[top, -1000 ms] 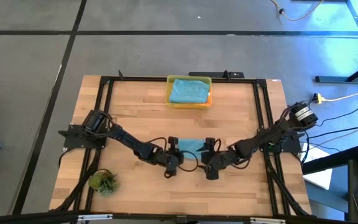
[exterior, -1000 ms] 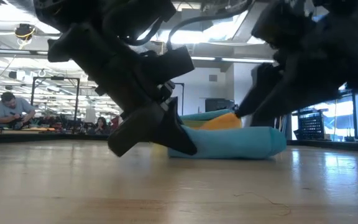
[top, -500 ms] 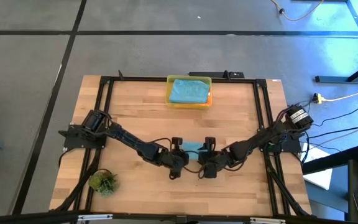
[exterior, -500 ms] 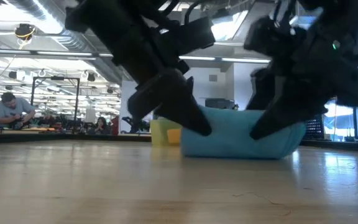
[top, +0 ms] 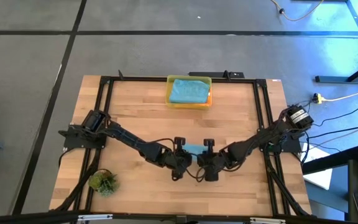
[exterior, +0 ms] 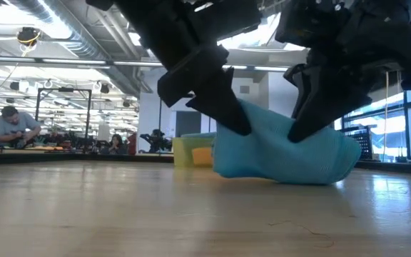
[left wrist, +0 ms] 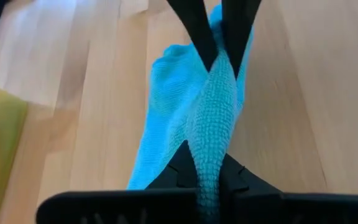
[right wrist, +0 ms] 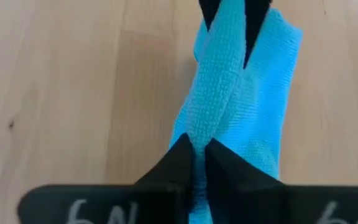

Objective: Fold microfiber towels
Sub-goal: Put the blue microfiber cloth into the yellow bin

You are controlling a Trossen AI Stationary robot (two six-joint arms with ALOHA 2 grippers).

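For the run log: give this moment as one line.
left end effector: shut on teal towel | right end effector: shut on teal towel | another towel in yellow bin

From overhead we look straight down on the whole table (top: 135, 118) w/ both arms. Our low cam sits at tabletop level, facing across into the room. Both wrist cams hover close over the same teal towel (left wrist: 185, 106), opp. ends.

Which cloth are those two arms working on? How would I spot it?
Look at the wooden table, near its front middle, where the two dark arms meet. The teal-blue towel is pinched there between the left gripper and right gripper. The other teal-blue cloth lies in the yellow bin.
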